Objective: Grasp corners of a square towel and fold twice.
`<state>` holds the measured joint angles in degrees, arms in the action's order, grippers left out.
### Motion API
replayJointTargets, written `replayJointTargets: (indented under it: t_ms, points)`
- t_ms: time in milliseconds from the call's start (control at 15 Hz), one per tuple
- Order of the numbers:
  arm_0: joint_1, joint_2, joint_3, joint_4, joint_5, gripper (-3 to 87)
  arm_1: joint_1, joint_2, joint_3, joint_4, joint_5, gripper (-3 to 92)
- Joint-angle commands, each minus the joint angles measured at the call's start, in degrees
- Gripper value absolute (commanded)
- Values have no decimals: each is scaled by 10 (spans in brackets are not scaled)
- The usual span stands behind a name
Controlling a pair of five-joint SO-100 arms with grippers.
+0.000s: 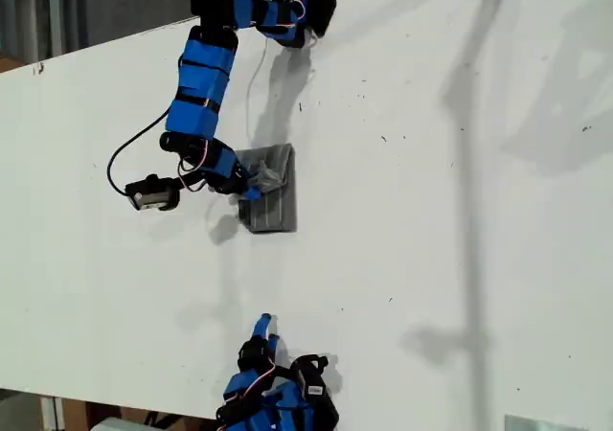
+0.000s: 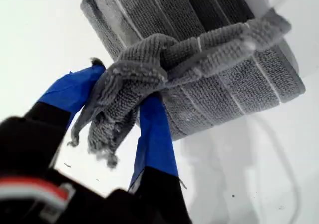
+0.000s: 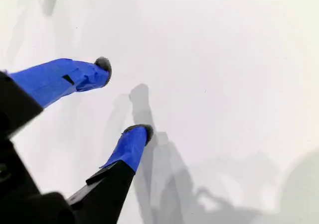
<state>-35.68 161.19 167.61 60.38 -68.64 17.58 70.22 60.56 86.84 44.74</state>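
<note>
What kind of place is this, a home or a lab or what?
Probably a robotics lab or workshop bench, not a home. A bare white table carries two blue taped arms with exposed cables; my first gripper is clamped on a folded towel, and my second gripper hangs open.

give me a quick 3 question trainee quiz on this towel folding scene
1. True or false: the grey striped fabric towel lies spread flat as one full square.
2. Which tool has cloth between its blue fingers: A) my first gripper B) my second gripper C) both?
3. Fill in: my second gripper is open above the bare white ____.

Key: 1 false, it lies folded into a small block, with one bunched corner lifted. 2 A. 3 table.
</note>
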Motion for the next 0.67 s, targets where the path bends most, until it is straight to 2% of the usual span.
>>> replayJointTargets:
  t_ms: [0, 600]
  points:
    - [-5, 2, -3, -8, -1, 215, -4, 10, -49, -10, -10, 197]
    - [-9, 2, -2, -9, 0, 215, 25, 129, -63, -12, -51, 241]
